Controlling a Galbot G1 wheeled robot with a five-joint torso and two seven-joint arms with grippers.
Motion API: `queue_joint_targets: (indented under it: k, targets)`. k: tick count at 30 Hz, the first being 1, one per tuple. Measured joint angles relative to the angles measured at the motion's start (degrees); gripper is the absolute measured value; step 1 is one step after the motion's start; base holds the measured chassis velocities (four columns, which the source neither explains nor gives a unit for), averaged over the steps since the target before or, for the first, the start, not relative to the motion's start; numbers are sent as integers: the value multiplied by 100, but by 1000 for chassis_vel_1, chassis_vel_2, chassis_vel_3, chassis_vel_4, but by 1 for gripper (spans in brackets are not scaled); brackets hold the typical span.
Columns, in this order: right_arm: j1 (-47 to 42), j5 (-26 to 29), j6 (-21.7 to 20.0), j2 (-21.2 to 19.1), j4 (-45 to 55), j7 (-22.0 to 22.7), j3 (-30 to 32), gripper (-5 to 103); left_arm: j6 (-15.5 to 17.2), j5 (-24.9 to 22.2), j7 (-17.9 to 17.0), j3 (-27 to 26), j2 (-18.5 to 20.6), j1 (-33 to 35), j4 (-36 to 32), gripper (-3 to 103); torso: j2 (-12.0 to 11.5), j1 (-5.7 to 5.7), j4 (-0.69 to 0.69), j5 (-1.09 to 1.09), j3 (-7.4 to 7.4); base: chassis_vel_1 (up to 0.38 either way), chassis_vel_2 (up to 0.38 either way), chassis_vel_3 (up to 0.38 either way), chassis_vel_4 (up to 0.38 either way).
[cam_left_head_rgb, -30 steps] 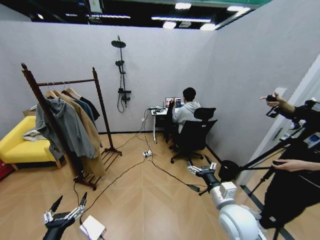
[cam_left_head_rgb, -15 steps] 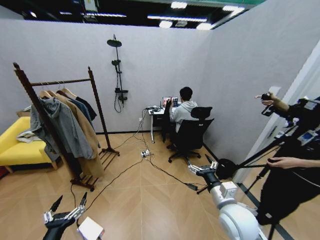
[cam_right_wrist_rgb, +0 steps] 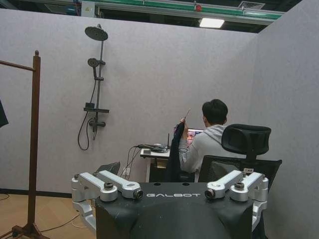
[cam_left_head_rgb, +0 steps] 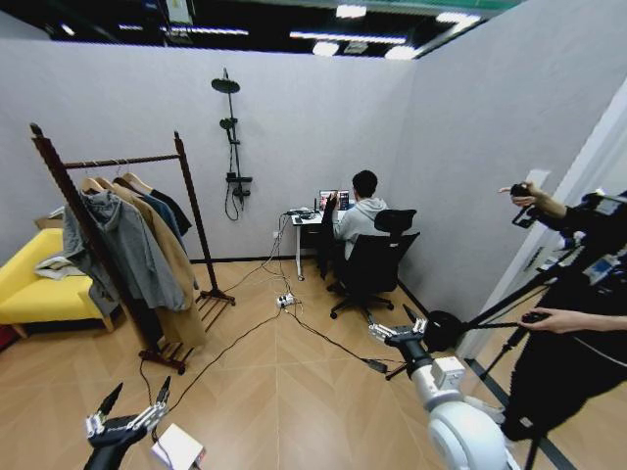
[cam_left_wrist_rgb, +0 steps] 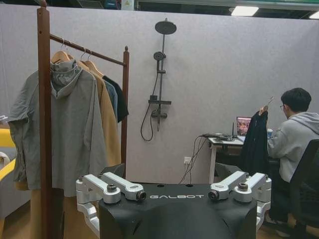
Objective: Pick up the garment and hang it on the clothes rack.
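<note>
At the far desk, the garment (cam_left_wrist_rgb: 255,142) (half hidden by the seated person) is held up; both the left gripper (cam_left_head_rgb: 127,416) and right gripper (cam_left_head_rgb: 397,328) are spread apart, empty, well apart from the clothes rack (cam_left_head_rgb: 122,162).

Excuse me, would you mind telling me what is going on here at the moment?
Nothing is being handled by the robot yet. Its left end effector and right end effector are both open and empty, held well above the wooden floor. The black garment is held up on its hanger by the seated person at the desk in the far corner. The clothes rack stands off to the robot's left, already carrying a grey hooded coat, a tan coat and darker ones behind.
</note>
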Motion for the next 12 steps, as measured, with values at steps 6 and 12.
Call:
queue_joint_targets:
  k: [6, 12]
  targets:
    - [-96, 12, 17, 108, 86, -61, -21, 100, 0, 0, 0, 0, 0, 0, 0, 100, 0, 0, 0, 0, 0, 0, 0, 0, 0]
    - [-311, -135, 91, 295, 142, -134, 27, 100, 0, 0, 0, 0, 0, 0, 0, 100, 0, 0, 0, 0, 0, 0, 0, 0, 0]
